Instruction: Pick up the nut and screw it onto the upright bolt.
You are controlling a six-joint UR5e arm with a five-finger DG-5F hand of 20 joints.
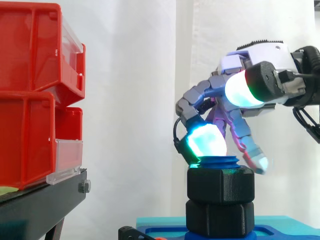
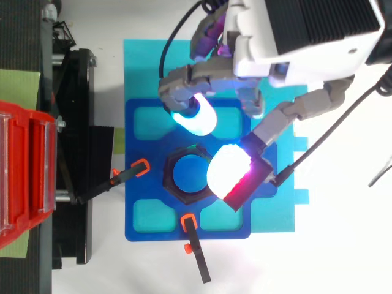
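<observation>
Nut (image 1: 220, 185) = big matte black hex, chunky, w/ flat sides and softened corners. It's on the upright blue bolt (image 1: 218, 161), not lying loose. A few blue threads stick out above its top face. Right under it, touching, is a 2nd black hex piece (image 1: 219, 217) of about the same width, which sits on the blue plate (image 2: 144, 208). From above, the nut (image 2: 168, 174) reads as a black hex ring round the bolt's round blue end (image 2: 191, 174).

My hand (image 1: 260, 55) comes in from the right in the side view. It's bent down over the bolt top, low, about level w/ the nut's top face. From above, my hand (image 2: 269, 55) covers the plate's far-right part and overlaps the nut's right side. Can't tell if I've got a grip on the nut or am just resting against it.

Bolt + nut stand at the plate's middle, between four lighter rounded pockets near its corners. The plate lies on a cyan sheet (image 2: 141, 67) on the white tabletop (image 2: 343, 245).

Two black clamps w/ orange tips hold the plate. One clamp (image 2: 139, 167) is at the edge facing the black stand (image 1: 40, 200). The other clamp (image 2: 190, 222) is at the adjoining edge, opposite my hand. Red bins (image 1: 30, 100) are stacked on the stand, well apart from the nut, w/ white curtain (image 1: 130, 100) behind.
</observation>
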